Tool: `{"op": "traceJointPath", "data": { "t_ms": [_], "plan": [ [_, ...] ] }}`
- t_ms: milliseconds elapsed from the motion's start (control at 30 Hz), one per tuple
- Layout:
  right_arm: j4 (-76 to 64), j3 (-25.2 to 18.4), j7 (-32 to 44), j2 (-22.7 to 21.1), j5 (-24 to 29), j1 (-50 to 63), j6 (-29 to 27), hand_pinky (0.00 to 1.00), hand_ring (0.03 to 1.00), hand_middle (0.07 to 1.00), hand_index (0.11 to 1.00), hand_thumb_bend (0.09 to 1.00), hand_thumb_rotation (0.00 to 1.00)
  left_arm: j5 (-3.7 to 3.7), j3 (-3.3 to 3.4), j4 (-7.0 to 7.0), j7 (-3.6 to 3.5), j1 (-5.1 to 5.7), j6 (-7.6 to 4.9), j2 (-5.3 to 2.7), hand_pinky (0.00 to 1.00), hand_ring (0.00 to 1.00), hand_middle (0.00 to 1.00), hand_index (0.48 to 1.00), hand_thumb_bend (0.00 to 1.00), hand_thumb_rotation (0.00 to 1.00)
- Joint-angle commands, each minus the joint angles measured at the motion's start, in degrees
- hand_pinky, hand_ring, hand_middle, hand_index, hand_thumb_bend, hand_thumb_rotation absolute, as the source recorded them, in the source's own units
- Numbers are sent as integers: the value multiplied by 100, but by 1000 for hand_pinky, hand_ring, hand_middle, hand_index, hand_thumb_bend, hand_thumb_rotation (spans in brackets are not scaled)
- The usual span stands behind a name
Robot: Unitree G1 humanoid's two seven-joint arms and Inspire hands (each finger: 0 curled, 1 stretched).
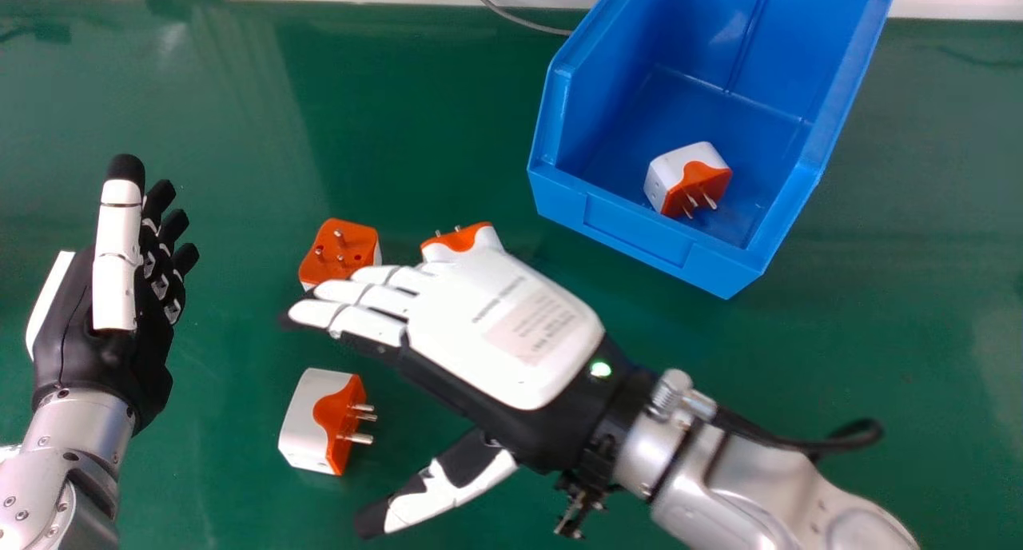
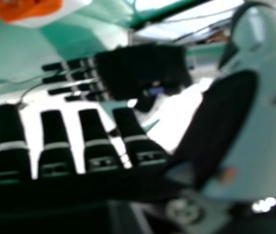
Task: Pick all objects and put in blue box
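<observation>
Right hand (image 1: 511, 334), as I see it, hangs over the green table (image 1: 903, 318) — fingers extended, thumb spread. Left hand (image 1: 76, 326) at the view's left, fingers straight. One white-and-orange adapter (image 1: 674, 173) lies inside the blue box (image 1: 639, 234); three on the table — two partly behind the right hand, the third (image 1: 308, 422) nearer the robot.

The right robot hand (image 1: 511, 326) has its dark fingers (image 2: 54, 141) straight and apart beside its thumb (image 2: 220, 122). Past them, the left robot hand (image 1: 72, 334) extends its own fingers. An orange-and-white plug adapter (image 2: 28, 9), partly cut off, sits on the green table (image 2: 11, 44).
</observation>
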Motion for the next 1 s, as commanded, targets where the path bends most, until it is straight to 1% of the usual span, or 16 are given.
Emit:
{"op": "traceJointPath", "data": {
  "t_ms": [0,133,233,267,367,467,533,667,733,767,800,833,867,900,933,967],
  "plan": [
    [157,74,37,153,-10,-298,-145,659,817,846,838,569,522,-5,58,-34,-18,-58,-119,42,1000,1000,1000,1000,599,1000],
    [583,207,195,314,-26,-656,-211,672,835,862,847,559,501,39,49,16,-49,-71,-223,58,1000,1000,1000,1000,595,1000],
    [902,314,135,392,-123,-920,-325,665,831,859,838,562,500,17,66,57,-44,-96,-270,31,1000,1000,1000,1000,594,1000],
    [1033,364,71,409,-180,-1038,-403,661,833,858,838,551,509,22,61,58,-36,-98,-275,30,1000,1000,1000,1000,594,1000],
    [1330,507,25,422,-397,-1383,-574,661,838,848,836,526,487,71,30,84,-54,-87,-357,48,1000,1000,1000,1000,604,1000],
    [1598,662,-9,435,-687,-1749,-710,658,830,839,831,522,470,53,35,77,-54,-84,-374,33,1000,1000,1000,1000,603,1000],
    [1726,755,15,452,-860,-1952,-745,675,844,848,839,527,446,30,39,54,-45,-83,-349,22,1000,1000,1000,1000,599,1000],
    [2080,914,-131,486,-1120,-2371,-914,665,833,835,828,560,393,22,38,57,-25,-91,-370,0,1000,1000,1000,1000,596,1000],
    [2249,1005,-229,475,-1264,-2561,-1020,657,823,828,825,565,390,27,30,45,-14,-85,-389,-16,1000,1000,1000,1000,590,1000],
    [2339,1041,-216,486,-1295,-2648,-1052,657,819,826,824,554,378,31,32,49,-7,-85,-413,-25,1000,1000,1000,1000,588,1000],
    [2409,1078,-185,489,-1328,-2737,-1084,672,826,832,828,531,327,40,25,38,-2,-79,-418,-27,1000,1000,1000,1000,589,1000],
    [2496,1122,-212,503,-1381,-2829,-1112,681,832,837,832,522,293,19,32,36,-9,-80,-419,-37,1000,1000,1000,1000,593,1000],
    [2551,1167,-275,505,-1465,-2906,-1121,686,833,838,832,523,254,17,29,21,-6,-76,-416,-44,1000,1000,1000,1000,595,1000],
    [2619,1204,-343,521,-1523,-2979,-1133,685,830,836,827,553,228,14,26,16,-11,-74,-422,-49,1000,1000,1000,1000,598,1000],
    [2695,1247,-410,549,-1601,-3064,-1124,682,823,830,819,605,182,36,18,-1,9,-69,-409,-46,1000,1000,1000,1000,606,1000],
    [2769,1294,-499,563,-1686,-3154,-1145,685,818,827,814,655,170,42,10,-18,19,-63,-408,-56,1000,1000,1000,1000,613,999]
  ]
}}
